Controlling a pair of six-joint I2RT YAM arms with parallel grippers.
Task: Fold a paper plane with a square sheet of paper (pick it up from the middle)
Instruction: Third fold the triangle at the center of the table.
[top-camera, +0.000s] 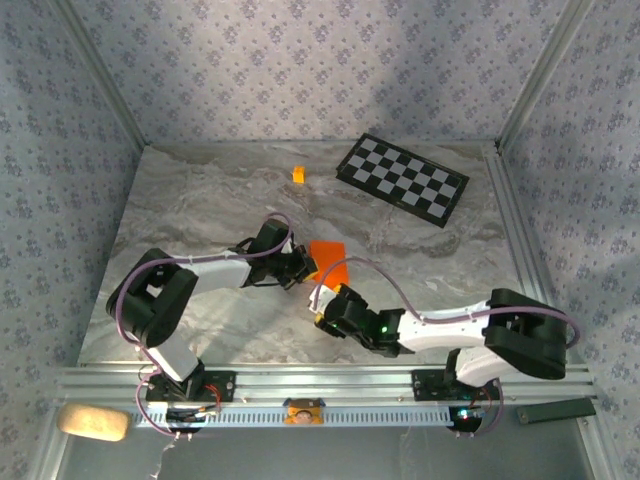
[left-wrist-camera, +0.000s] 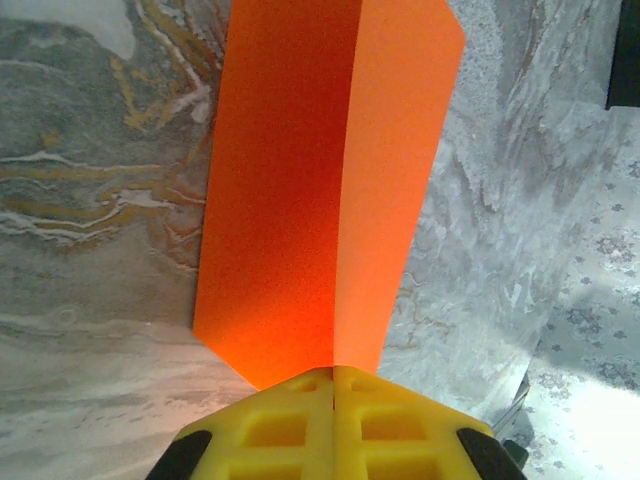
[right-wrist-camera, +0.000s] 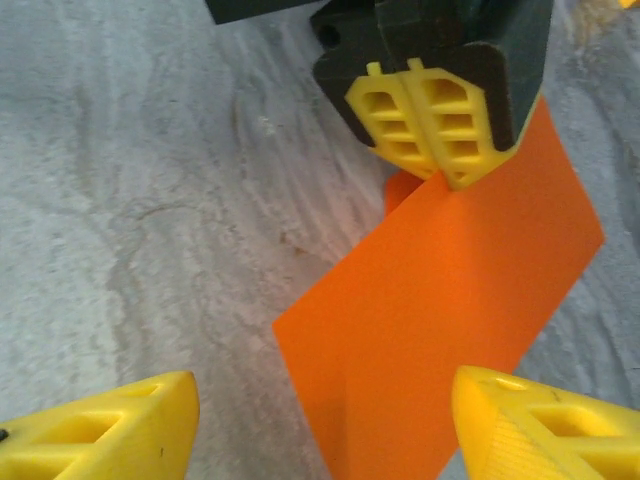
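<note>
Lower centre of the top view: right hand (top-camera: 325, 303), fingers spread, empty, just beside the paper (top-camera: 328, 262). Mid-tabletop (top-camera: 200, 200): the paper, creased once lengthwise, stands open as a V. The left hand (left-wrist-camera: 333, 425), pressed together, pinches it at the crease. Judged early: nose and wing folds remain.

At the centre of the top view, the sheet of paper (top-camera: 328, 258) sits over the tabletop (top-camera: 200, 200), with its left edge pinched in the left hand (top-camera: 300, 266). The right hand (top-camera: 326, 308) is just below the sheet in the frame. A small cube (top-camera: 298, 174) lies at upper centre, and a board (top-camera: 402, 178) lies to its right. Both are well apart from the sheet.
</note>
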